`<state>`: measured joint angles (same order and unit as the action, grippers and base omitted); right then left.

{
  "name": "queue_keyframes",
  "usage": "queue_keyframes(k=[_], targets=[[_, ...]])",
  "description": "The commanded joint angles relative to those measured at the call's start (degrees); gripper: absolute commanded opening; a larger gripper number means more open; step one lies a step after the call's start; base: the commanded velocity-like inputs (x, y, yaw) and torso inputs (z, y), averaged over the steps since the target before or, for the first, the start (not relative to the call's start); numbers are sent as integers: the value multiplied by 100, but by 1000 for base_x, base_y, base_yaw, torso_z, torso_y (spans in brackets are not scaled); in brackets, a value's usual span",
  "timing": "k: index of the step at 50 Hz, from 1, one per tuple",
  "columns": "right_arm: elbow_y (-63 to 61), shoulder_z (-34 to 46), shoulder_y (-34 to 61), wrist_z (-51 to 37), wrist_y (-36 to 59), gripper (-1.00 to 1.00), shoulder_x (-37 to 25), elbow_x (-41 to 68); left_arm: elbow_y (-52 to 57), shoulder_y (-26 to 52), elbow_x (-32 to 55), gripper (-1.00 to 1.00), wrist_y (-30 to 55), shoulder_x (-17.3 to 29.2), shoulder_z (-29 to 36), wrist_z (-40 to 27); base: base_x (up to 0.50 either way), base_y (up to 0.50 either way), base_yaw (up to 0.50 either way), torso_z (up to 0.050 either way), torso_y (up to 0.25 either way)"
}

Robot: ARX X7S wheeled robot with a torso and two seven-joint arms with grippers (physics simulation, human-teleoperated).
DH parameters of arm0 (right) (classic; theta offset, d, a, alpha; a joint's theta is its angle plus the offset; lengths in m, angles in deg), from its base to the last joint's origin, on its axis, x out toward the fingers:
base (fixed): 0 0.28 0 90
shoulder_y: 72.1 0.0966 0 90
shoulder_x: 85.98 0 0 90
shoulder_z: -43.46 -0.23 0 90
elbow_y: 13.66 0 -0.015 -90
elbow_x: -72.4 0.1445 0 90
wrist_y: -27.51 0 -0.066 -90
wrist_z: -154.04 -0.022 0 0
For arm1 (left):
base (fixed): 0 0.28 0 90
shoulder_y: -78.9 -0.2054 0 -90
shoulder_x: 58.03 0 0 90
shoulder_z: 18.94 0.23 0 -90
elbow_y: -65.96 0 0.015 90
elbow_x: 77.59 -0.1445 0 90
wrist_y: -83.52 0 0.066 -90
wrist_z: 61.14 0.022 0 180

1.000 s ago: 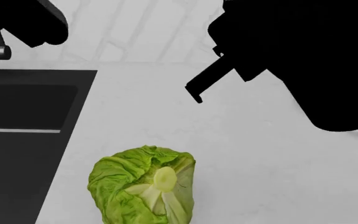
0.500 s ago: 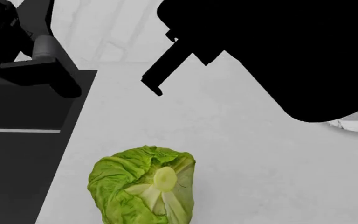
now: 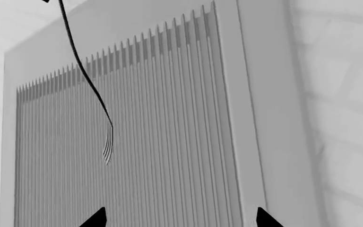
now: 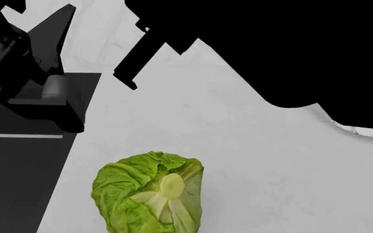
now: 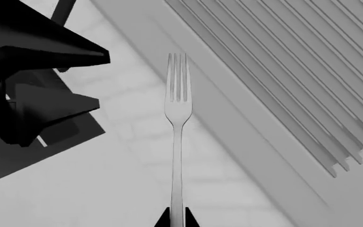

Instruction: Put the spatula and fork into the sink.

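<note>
Silvery fork sits clamped in right pincer, handle cut off; left pincer's grip unclear.

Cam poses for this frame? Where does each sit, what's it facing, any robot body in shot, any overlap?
Head: looks down over counter, lettuce, sink; both arms show.
Left wrist: faces a ribbed wall panel; left gripper tips at the frame edge, fork passing through.
Right wrist: right gripper shut on the fork, left arm alongside.
Shared: both wrists see fork and panel.
</note>
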<state>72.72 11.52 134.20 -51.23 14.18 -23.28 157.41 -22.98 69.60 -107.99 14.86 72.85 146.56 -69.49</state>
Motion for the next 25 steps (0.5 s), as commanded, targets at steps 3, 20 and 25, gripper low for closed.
queue_keyframes(k=[3, 20, 25], targets=[[17, 72, -119, 544, -341, -100, 214, -557, 410, -71, 14, 100, 20, 20, -120, 240, 0, 0, 0, 0, 0], [27, 180, -464, 829, -724, -100, 276, -767, 592, -11, 38, 100, 105, -37, -239, 277, 0, 0, 0, 0, 0], [4, 195, -525, 868, -780, -100, 243, -795, 577, 35, 34, 100, 105, -39, -259, 302, 0, 0, 0, 0, 0]])
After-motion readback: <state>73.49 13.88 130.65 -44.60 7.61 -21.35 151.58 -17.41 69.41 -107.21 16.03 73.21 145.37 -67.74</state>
